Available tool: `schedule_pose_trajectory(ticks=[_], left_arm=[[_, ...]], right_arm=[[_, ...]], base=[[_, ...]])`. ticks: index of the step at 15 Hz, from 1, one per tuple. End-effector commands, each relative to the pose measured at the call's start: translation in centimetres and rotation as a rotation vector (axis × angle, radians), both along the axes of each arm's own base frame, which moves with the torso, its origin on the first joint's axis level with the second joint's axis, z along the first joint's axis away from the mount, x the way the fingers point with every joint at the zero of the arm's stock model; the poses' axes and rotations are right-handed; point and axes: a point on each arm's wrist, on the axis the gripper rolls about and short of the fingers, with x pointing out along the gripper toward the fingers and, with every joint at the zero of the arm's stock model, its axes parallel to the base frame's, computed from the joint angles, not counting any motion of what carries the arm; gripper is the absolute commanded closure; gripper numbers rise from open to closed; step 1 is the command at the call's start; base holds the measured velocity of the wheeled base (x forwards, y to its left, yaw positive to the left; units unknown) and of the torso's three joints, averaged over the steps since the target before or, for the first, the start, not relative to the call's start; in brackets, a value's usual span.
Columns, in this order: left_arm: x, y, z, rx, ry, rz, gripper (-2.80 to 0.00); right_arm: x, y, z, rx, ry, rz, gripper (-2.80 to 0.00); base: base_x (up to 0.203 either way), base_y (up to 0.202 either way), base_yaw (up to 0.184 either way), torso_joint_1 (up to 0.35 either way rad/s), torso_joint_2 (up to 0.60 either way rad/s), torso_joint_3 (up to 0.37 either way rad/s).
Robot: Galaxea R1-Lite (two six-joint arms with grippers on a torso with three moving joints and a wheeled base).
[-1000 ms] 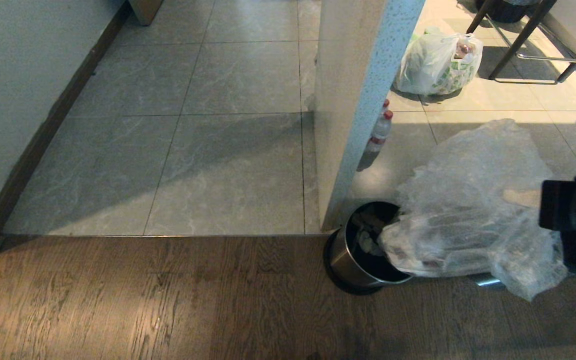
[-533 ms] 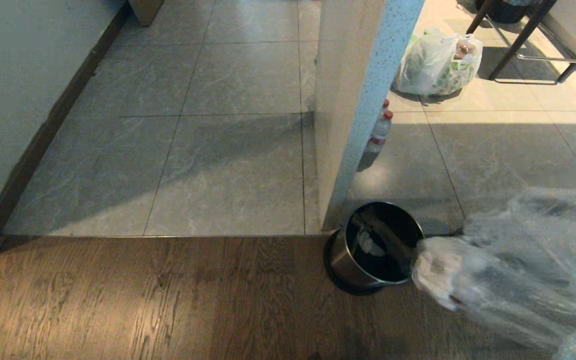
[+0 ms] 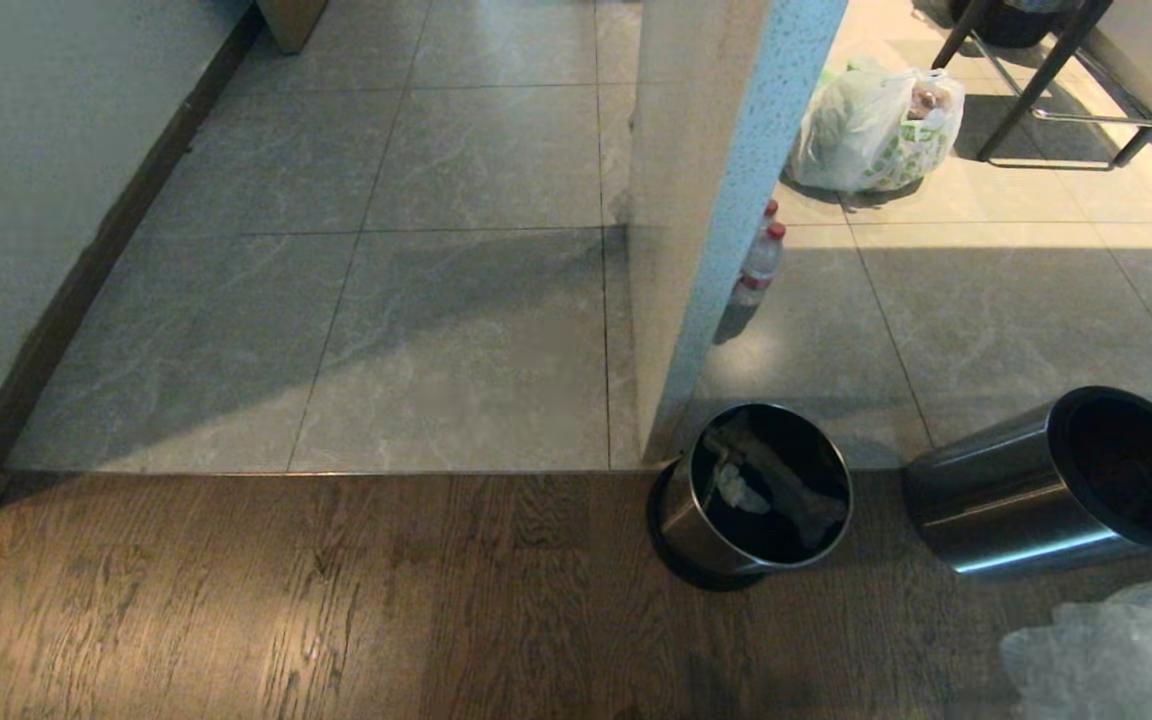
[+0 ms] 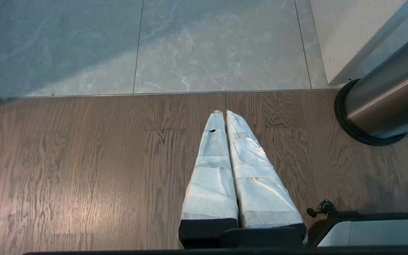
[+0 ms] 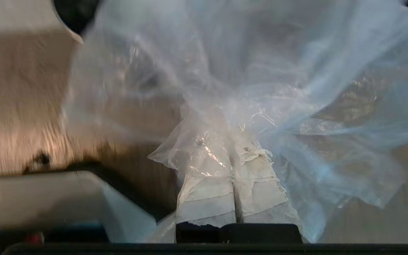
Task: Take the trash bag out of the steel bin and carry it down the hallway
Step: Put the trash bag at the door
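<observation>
Two steel bins show in the head view: one upright [image 3: 751, 495] by the pillar [image 3: 706, 220], and the steel bin [image 3: 1056, 485] standing at four o'clock, bagless. Just a corner of the trash bag [image 3: 1116, 650] shows at five o'clock. From the left wrist, my left gripper [image 4: 221, 113] hangs pressed together over wood floor [image 4: 83, 170]. From the right wrist, my right gripper [image 5: 230, 141] is clamped on that bag's [image 5: 253, 71] gathered neck.

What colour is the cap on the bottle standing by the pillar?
Red, on a clear bottle with a red label; the head view shows it best.
</observation>
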Motion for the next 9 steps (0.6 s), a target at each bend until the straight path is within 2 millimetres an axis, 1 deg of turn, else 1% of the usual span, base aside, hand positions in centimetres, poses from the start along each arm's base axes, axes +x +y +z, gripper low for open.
schedule_pose_trajectory(ticks=[1, 5, 9], left_arm=[[0.0, 0.0, 0.0, 0.0, -0.001, 0.001, 0.0], [0.0, 0.0, 0.0, 0.0, 0.0, 0.001, 0.0], [0.0, 0.0, 0.0, 0.0, 0.0, 0.001, 0.0]], right_arm=[[-0.6, 0.0, -0.7, 0.003, -0.07, 0.016, 0.0], [-1.9, 0.0, -1.0, -0.012, -0.236, 0.038, 0.0], [-1.9, 0.0, -1.0, 0.0, -0.241, 0.035, 0.0]], base=[[0.0, 0.0, 0.0, 0.0, 0.0, 0.0], [0.0, 0.0, 0.0, 0.0, 0.0, 0.0], [0.0, 0.0, 0.0, 0.0, 0.0, 0.0]])
